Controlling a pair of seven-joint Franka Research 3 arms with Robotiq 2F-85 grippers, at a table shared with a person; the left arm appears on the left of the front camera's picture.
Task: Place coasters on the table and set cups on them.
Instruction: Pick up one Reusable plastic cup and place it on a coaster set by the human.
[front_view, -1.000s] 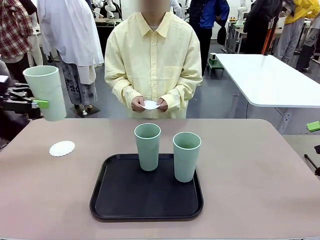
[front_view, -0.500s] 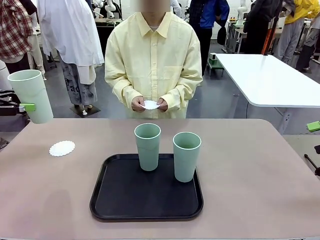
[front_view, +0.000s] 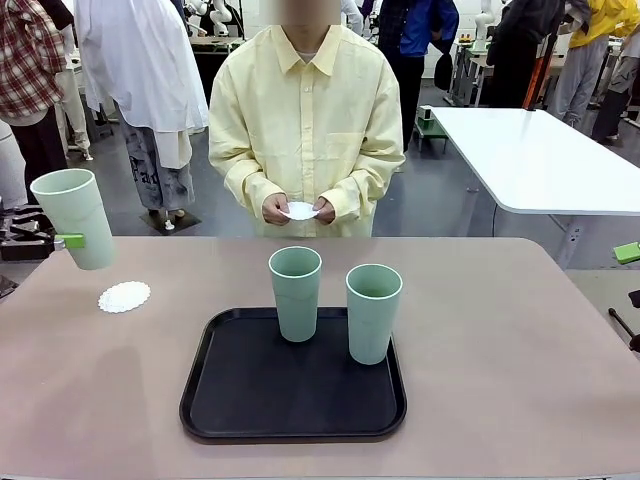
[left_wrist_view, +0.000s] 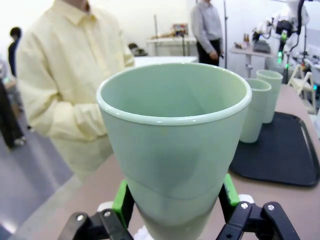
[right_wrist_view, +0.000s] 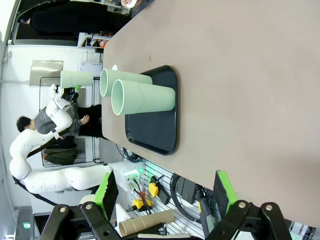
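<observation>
at the left edge of the surface (front_view: 500, 340), the left claw (left_wrist_view: 174, 196) is closed on the lower part of one mint-green cup (front_view: 75, 218) and holds it in the air, a little tilted. one white coaster (front_view: 124, 296) lies on the surface near it, lower and to the right, not touching it. a second cup (front_view: 296, 292) and a third cup (front_view: 373, 312) stand upright on the black tray (front_view: 250, 392) in the middle: three cups in total. a second coaster (front_view: 301, 210) is in both hands of the person (front_view: 305, 120) at the far side. the right claw (right_wrist_view: 165, 194) is wide, with nothing between its fingers.
</observation>
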